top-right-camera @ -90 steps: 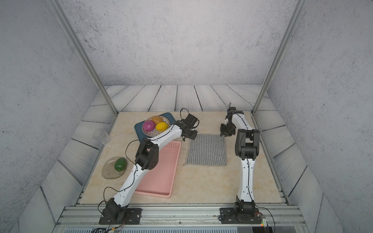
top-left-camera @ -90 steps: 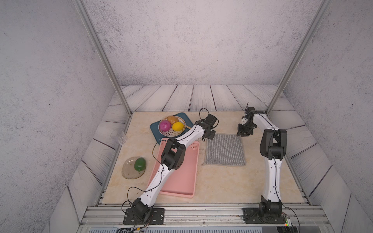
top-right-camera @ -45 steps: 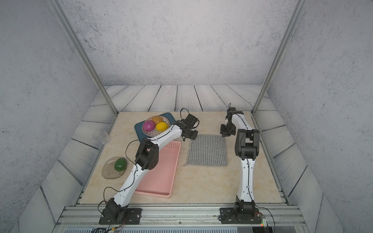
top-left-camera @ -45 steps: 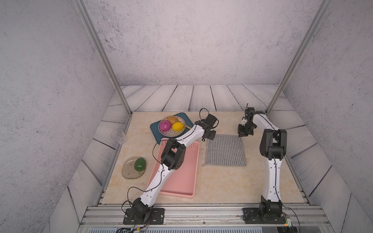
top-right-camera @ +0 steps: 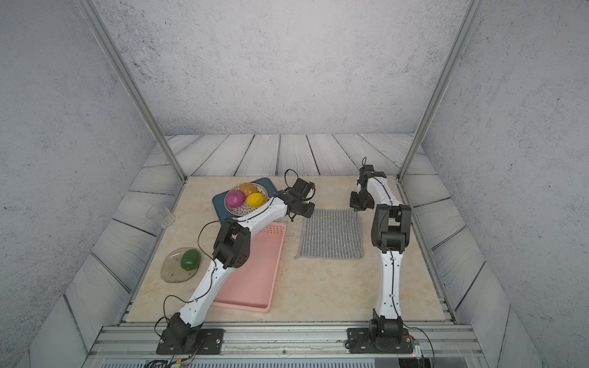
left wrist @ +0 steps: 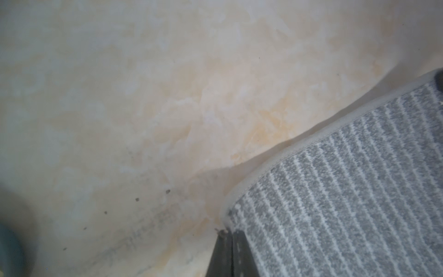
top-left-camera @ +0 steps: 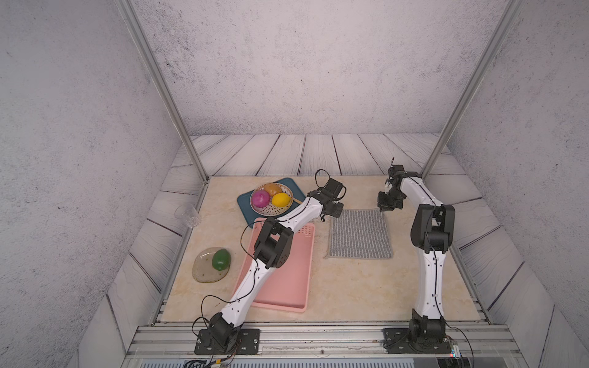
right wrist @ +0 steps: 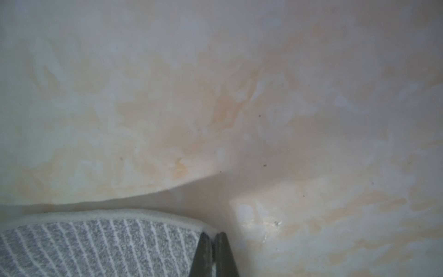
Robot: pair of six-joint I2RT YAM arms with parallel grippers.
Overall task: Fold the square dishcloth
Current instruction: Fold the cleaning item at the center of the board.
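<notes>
Square dishcloth (top-left-camera: pixel 359 234) flat; left gripper (left wrist: pixel 232 233), right gripper (right wrist: pixel 212 236) pinch far corners.

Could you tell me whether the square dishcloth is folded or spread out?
Spread out: the square dishcloth lies in one layer, and its full square outline shows in both top views.

A robot lab cell: aluminium posts (top-left-camera: pixel 161 92), backdrop walls (top-left-camera: pixel 302 63), two arms (top-left-camera: pixel 247 286) bolted to a rail (top-left-camera: pixel 318 339).

square dishcloth (top-right-camera: pixel 331 234) flat, unfolded on tabletop | left gripper (top-right-camera: pixel 305 211) at its far-left corner | right gripper (top-right-camera: pixel 359 205) at far-right corner | pink basket (top-right-camera: pixel 255 280) just beside cloth's left edge | fruit bowl (top-right-camera: pixel 242 212) on blue tray (top-right-camera: pixel 218 204)
</notes>
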